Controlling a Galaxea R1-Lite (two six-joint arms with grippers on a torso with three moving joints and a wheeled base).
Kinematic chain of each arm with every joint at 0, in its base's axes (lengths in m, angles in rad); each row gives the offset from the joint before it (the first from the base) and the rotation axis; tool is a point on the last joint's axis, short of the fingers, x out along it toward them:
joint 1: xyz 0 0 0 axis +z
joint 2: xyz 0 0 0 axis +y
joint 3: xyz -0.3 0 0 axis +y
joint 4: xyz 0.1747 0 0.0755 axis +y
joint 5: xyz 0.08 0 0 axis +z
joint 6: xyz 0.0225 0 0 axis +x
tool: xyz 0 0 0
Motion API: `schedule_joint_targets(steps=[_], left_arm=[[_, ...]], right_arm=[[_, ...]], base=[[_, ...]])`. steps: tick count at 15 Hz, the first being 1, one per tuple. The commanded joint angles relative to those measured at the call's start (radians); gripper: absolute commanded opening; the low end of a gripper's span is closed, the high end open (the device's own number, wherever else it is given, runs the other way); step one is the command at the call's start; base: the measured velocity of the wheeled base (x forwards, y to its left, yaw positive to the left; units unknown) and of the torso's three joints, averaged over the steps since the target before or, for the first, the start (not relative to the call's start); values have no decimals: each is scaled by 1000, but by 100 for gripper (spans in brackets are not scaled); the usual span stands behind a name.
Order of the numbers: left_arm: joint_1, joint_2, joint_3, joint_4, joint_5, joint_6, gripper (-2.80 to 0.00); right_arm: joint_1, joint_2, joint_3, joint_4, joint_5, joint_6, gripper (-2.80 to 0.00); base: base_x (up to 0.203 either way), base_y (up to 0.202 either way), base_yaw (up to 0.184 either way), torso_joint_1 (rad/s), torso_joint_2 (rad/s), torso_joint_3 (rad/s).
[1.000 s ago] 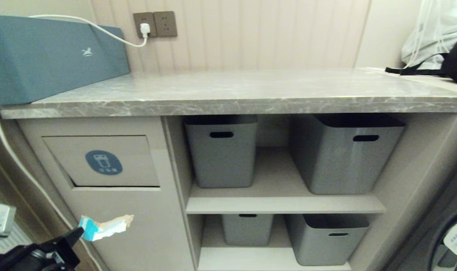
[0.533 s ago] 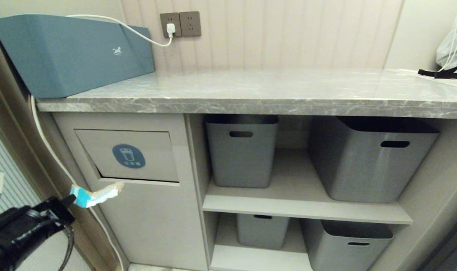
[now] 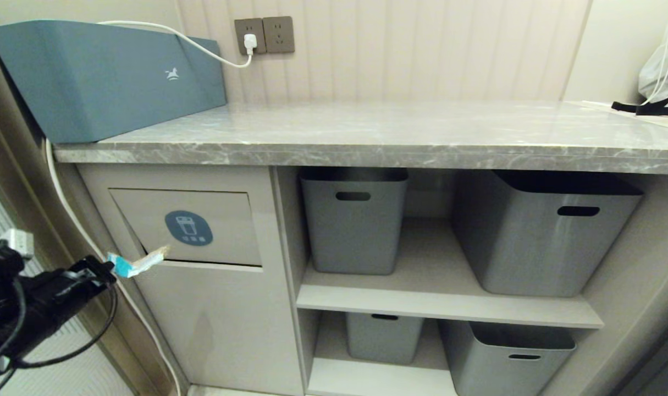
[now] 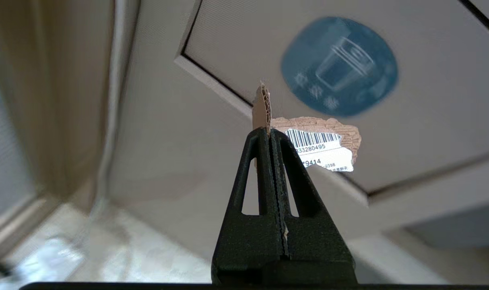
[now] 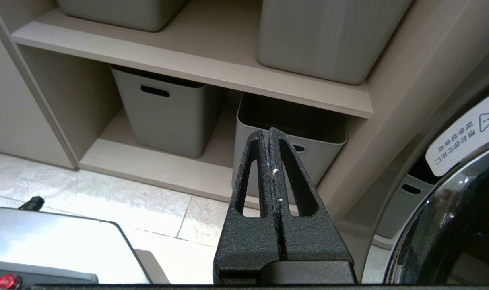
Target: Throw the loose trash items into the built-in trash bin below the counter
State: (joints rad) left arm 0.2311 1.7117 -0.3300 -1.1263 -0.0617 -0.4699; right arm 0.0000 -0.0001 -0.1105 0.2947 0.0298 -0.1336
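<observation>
The left claw (image 3: 109,268), clamped on a cardboard scrap (image 3: 141,263), points it lengthwise at the flap's (image 3: 224,220) lower left corner; the right claw (image 5: 271,135) hangs shut, empty.

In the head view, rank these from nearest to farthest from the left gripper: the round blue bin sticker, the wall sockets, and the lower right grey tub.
From the left gripper, shut on a torn cardboard scrap:
1. Round blue sticker, on the bin flap just beyond the scrap.
2. Brown wall sockets, above the counter.
3. Grey plastic tub, bottom shelf, far right.

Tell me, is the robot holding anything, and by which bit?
Yes. The left gripper pinches a torn cardboard scrap by its teal end, at the bin flap. The right gripper holds nothing.
</observation>
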Motion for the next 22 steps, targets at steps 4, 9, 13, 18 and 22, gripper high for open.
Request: schedule_joint_targets(steps=[4,9,13,18,22], left_arm=[[-94,251,-69,-146,13,-425,-280],[-209,420,-307,-145,119,-652,-280],[-236,547,-464,-144,176,-680,-280],[-239,599,-540,-142,183,-701,-280],[-239,636,-592,-113,182,-702,0]], right_arm=[[0,0,-2,1,1,-4,-280],[0,0,-2,1,1,-6,-280],[1,0,0,1,2,-6,-280],[2,0,0,1,5,-4,-280],[2,0,0,1,2,-6,-280]], base=[[0,0,0,0,0,0],[0,0,0,0,0,0],[0,0,0,0,0,0],[0,0,0,0,0,0],[0,0,0,0,0,0]])
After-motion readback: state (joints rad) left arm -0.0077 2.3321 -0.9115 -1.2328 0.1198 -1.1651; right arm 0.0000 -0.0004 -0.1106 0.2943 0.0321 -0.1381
